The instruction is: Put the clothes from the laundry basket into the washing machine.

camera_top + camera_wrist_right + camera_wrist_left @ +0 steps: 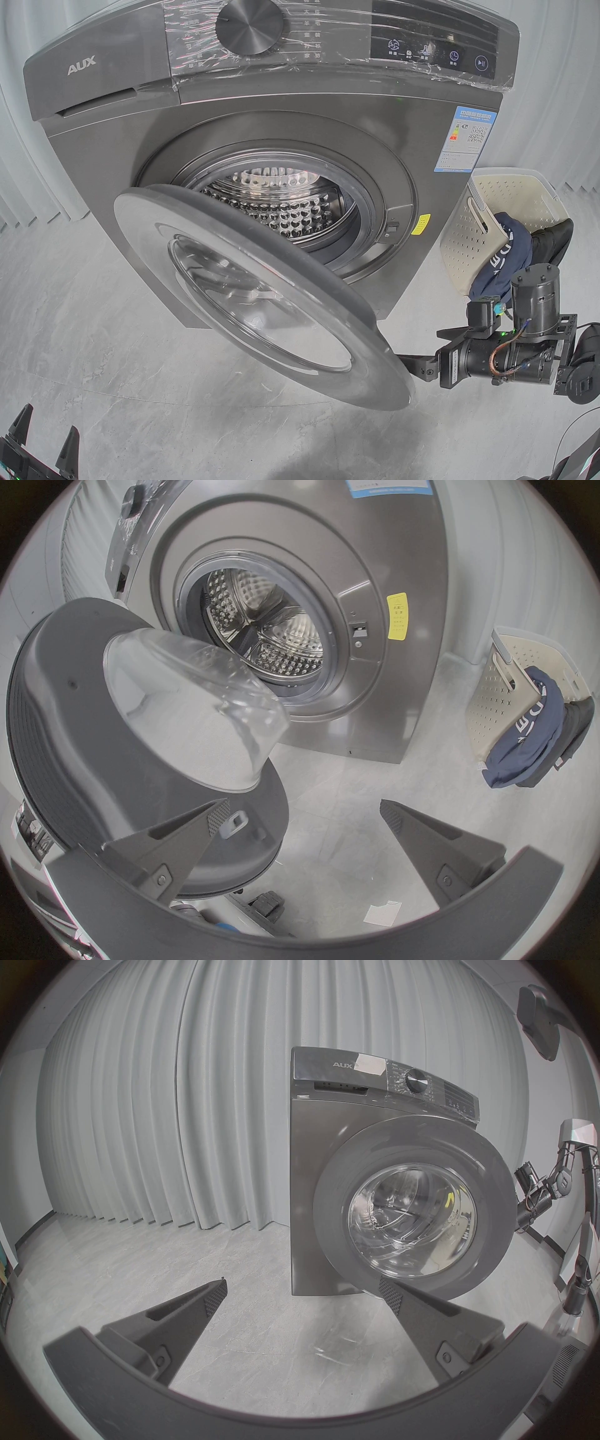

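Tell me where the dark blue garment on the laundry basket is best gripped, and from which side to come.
Probably grip the bunched part of the dark blue garment that hangs down outside the laundry basket, over its near rim. Come from the robot's side, slightly above: there the cloth hangs free, while the basket wall blocks the far side and a black garment lies beside it.

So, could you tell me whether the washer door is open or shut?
Open: the door stands swung out, and the drum shows behind it.
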You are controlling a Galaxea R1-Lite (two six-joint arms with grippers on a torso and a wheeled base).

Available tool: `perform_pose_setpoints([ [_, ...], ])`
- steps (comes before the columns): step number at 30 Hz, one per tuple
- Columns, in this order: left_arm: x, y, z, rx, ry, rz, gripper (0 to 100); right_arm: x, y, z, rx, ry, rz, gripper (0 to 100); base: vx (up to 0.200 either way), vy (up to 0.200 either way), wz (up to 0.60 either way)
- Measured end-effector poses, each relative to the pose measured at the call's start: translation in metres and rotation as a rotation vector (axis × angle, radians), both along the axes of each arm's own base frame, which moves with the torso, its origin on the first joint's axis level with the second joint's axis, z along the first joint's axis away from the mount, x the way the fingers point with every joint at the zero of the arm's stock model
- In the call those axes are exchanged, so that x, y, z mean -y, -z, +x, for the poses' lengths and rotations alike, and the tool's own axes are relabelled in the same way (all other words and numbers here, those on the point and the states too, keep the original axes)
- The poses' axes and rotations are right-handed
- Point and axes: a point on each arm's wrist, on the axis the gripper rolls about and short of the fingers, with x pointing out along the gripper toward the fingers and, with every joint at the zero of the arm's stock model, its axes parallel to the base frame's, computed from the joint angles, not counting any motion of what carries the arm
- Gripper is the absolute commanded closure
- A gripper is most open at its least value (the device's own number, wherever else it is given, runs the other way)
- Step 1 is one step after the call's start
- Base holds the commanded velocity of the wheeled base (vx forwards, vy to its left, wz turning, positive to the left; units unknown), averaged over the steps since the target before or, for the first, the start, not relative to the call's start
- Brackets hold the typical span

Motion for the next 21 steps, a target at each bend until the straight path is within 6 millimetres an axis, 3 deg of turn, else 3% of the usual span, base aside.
perform_pose_setpoints([
  [13,0.000,0.000,0.000,0.000,0.000,-0.001,0,-0.016,0.011,-0.020,-0.064,-0.085,0.002,0,0.000,0.000,0.00],
  [16,0.000,0.000,0.000,0.000,0.000,-0.001,0,-0.014,0.006,-0.012,-0.041,-0.044,0.013,0,0.000,0.000,0.00],
  [21,0.000,0.000,0.000,0.000,0.000,-0.002,0,-0.012,-0.006,0.024,0.012,0.071,0.032,0,0.000,0.000,0.00],
])
